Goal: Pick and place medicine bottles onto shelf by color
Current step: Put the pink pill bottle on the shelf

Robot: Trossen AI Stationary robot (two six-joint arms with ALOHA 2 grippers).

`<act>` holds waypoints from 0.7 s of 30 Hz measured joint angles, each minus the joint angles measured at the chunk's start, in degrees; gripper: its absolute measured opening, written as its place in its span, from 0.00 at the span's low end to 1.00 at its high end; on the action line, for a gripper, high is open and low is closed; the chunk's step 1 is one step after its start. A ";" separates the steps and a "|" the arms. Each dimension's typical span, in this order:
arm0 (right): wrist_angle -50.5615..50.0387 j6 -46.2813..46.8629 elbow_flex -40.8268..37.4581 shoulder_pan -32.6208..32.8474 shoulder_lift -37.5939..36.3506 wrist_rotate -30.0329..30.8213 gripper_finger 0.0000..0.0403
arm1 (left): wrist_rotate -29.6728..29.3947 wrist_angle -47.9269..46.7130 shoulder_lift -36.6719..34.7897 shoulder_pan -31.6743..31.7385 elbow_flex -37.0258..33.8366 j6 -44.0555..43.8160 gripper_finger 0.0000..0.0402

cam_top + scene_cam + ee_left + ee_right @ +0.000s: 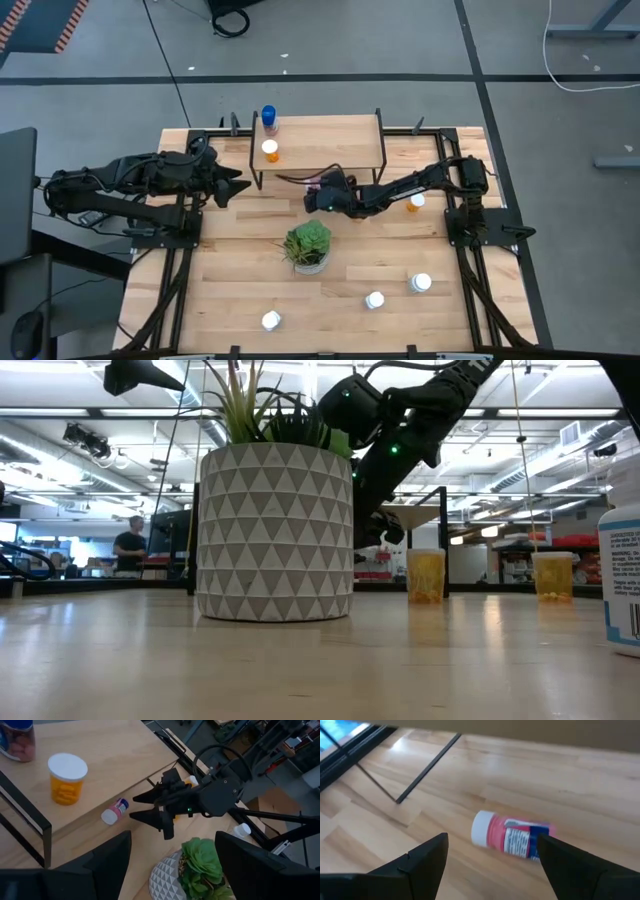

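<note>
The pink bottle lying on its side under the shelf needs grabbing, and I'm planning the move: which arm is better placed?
The right. Its open pincer points at the pink bottle, fingers either side. The left pincer waits beside the shelf, farther off.

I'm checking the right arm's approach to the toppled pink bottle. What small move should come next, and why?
Probably ease the right gripper forward and down around the pink bottle. Its fingers are open and empty, and the bottle lies on its side on the table just ahead, under the shelf edge, not yet between them.
</note>
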 joint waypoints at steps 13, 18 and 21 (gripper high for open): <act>0.85 1.58 0.00 -1.99 0.00 0.59 0.77 | 0.00 -1.27 0.07 0.01 0.00 -0.44 0.73; 3.58 2.53 -0.07 -2.40 2.15 1.23 0.77 | 0.02 -1.53 0.07 0.00 0.00 -0.44 0.73; 6.24 2.58 -0.07 -2.33 3.32 1.17 0.77 | 0.52 -2.18 0.07 0.01 0.00 -0.47 0.73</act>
